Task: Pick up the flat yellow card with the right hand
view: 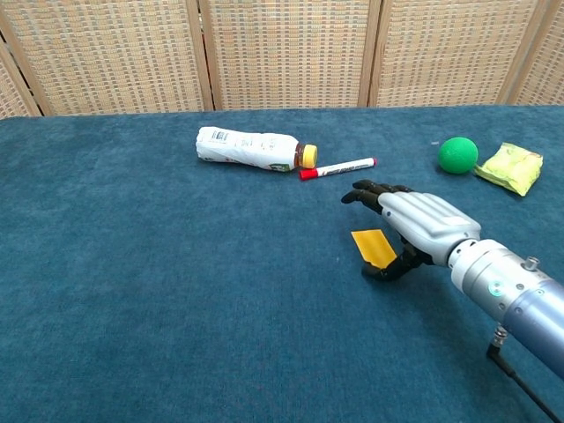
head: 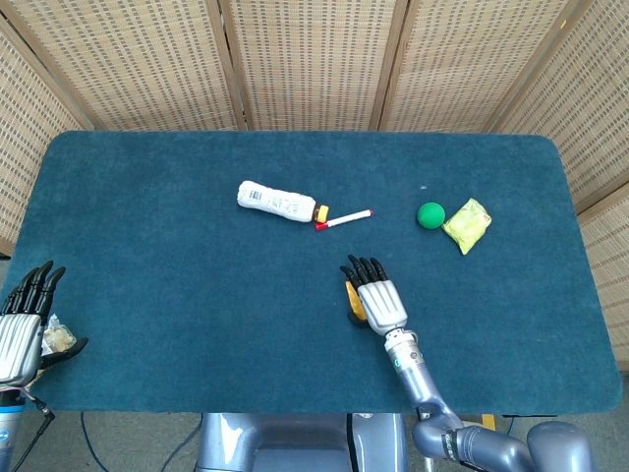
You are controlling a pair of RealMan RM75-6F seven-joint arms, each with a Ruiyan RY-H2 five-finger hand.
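- Yellow card [view: 374,248]: flat on blue table [view: 176,291], centre-right of chest frame.
- Right hand [view: 414,227]: over card's right edge, fingers apart, thumb beneath, nothing held.
- Step, probably: closing in to grasp.
- Next: pinch edge, lift.

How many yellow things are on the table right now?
2, plus a yellow cap. The card lies flat at the right hand, partly hidden under it in the head view. The packet sits far right, beside the green ball. The bottle has a yellow cap.
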